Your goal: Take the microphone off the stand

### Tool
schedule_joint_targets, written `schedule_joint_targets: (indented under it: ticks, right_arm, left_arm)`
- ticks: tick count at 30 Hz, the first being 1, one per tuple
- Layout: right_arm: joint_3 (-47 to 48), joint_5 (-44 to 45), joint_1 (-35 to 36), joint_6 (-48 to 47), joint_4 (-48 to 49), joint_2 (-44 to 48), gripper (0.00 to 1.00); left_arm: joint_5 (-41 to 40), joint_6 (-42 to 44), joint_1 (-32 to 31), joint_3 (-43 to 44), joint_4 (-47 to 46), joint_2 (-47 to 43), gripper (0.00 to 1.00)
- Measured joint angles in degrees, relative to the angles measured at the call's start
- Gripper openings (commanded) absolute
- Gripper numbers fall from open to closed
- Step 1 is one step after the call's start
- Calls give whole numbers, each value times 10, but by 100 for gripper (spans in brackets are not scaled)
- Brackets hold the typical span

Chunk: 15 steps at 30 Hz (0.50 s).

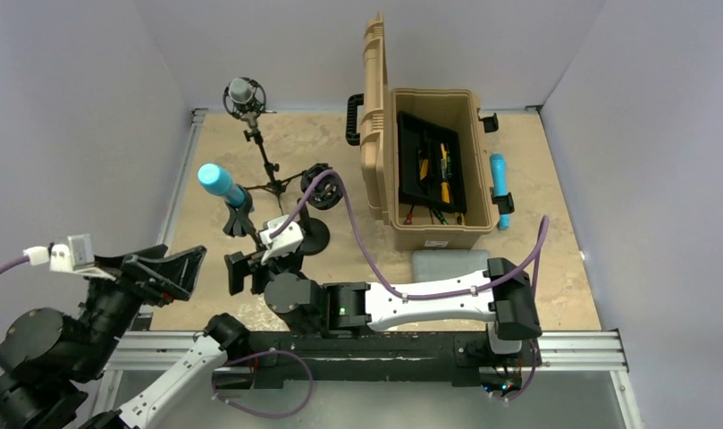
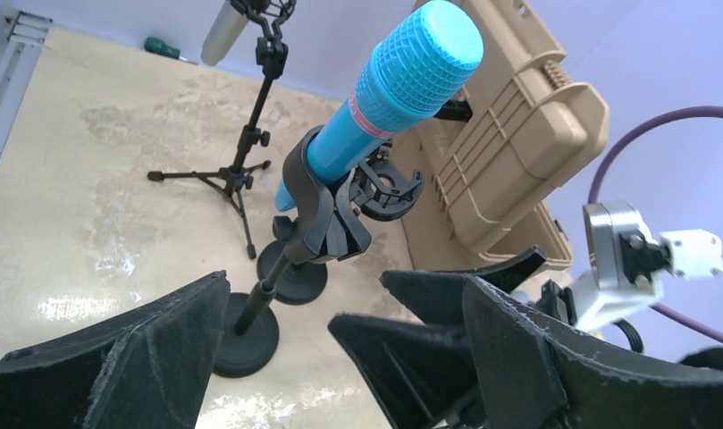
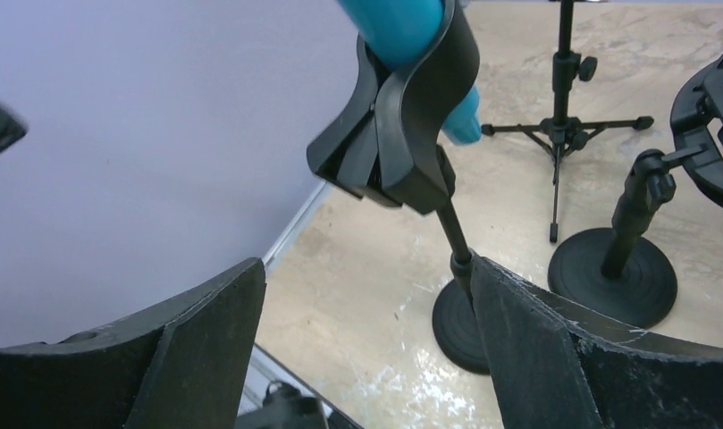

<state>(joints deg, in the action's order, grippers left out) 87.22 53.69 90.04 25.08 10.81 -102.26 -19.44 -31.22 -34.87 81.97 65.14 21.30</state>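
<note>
Tabletop point(image 1: 554, 179), microphone point(image 1: 216, 181) in stand point(image 2: 248, 344), left pincer point(image 2: 290, 299), right pincer point(image 3: 366, 268) both open empty, tools point(image 1: 438, 174) mostly overhead

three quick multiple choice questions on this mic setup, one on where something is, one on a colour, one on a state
1. Where does the grey microphone on the tripod stand?
A. far left of the table
B. near right corner
C. dead centre

2. What colour is the microphone held in the clip?
A. red
B. blue
C. white

3. How is the lid of the tan case?
A. shut
B. taken off, lying flat
C. open, standing upright

Answers:
1 A: the top view shows it by the far left corner.
2 B: its body and grille are light blue.
3 C: the lid stands up on the case's left side, with tools showing inside.
</note>
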Motion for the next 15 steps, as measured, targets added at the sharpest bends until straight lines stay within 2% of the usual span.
schedule_joint_targets:
  ticks: [3,11,15]
  right_arm:
    - [32,20,-1,2,-1,-22,89]
    - [167,69,-28,-16,-13,-125,90]
    - [230,83,-32,-37,-39,-180,79]
  left_arm:
    - [-2,9,0,5,1,-24,100]
    - [-10,22,0,15,10,-37,100]
    - [-19,24,0,19,23,-52,100]
